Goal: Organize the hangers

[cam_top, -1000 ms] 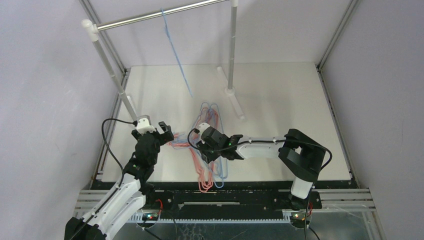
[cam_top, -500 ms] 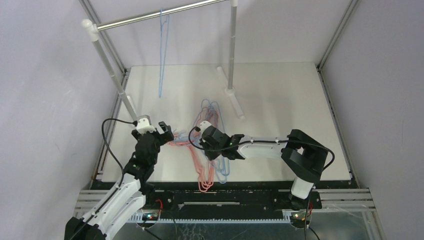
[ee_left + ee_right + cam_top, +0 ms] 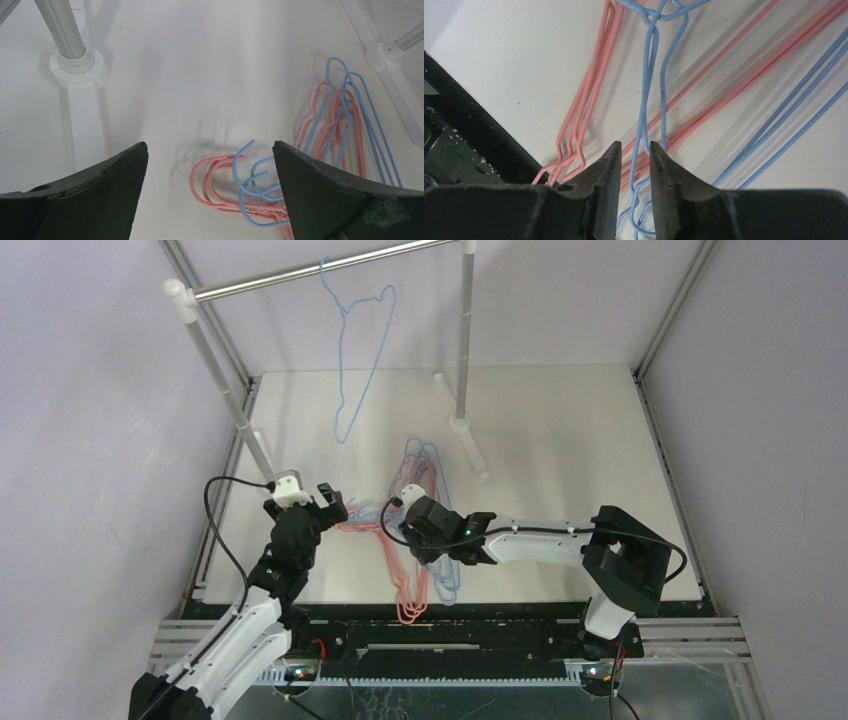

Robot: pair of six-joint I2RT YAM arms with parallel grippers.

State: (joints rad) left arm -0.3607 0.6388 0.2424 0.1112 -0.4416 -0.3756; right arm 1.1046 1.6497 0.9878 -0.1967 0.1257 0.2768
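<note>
One light blue hanger [image 3: 362, 350] hangs by its hook on the silver rail [image 3: 290, 275], turned partly side-on. Several pink and blue hangers [image 3: 408, 592] lie tangled on the white table between the arms. My left gripper [image 3: 335, 508] is open well above the table; a bunch of pink and blue hooks [image 3: 250, 185] lies between and ahead of its fingers [image 3: 210, 145]. My right gripper [image 3: 428, 552] is low over the pile, its jaws nearly together on the thin neck of a blue hanger [image 3: 651, 90], with pink hangers [image 3: 589, 95] to the left of its fingers [image 3: 634, 144].
The rail's white posts and feet stand at the back left [image 3: 75, 62] and back centre [image 3: 462, 420]. The table's black front edge [image 3: 469, 110] is close below the right gripper. Grey walls enclose both sides.
The blue hanger on the rail has swung and turned, from edge-on to showing its triangle. The right arm has stretched slightly, and the pile shifted a little with it. The left arm is still.
</note>
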